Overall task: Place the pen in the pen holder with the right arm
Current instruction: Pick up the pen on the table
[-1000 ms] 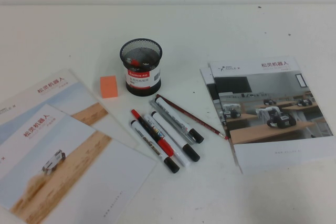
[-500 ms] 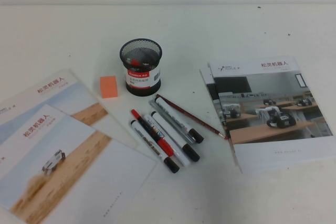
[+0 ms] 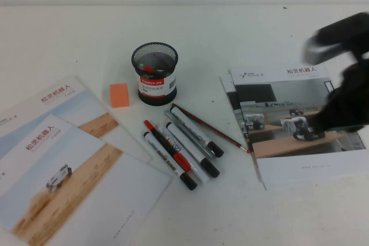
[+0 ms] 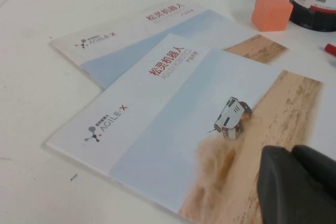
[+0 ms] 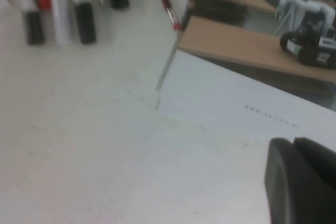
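High view: right gripper [image 3: 340, 105] hovering over booklet [image 3: 300, 159], blurred, finger state unreadable | pen [image 3: 192, 149] lying well to its left, near pen holder [image 3: 154, 73] | left gripper [image 4: 296, 184] out of view.

The pen holder [image 3: 154, 74] was black wire mesh, carrying a white label under a red band. Just beside it lay an orange eraser [image 3: 119, 94]. The pen [image 3: 191, 148] showed a white barrel with black lettering and a black cap. A red-and-black marker [image 3: 168, 147] and a slim dark-red pencil [image 3: 211, 128] lay among the group. The left brochures [image 3: 69, 165] bore pale blue sky over tan sand, with red title characters. The right brochure [image 3: 300, 122] showed a grey room with brown desks above a white margin. The right arm [image 3: 345, 76] was black, with a silver-grey block. The left gripper [image 4: 299, 184] and the right gripper [image 5: 302, 179] were black. The table [image 3: 230, 27] was white.
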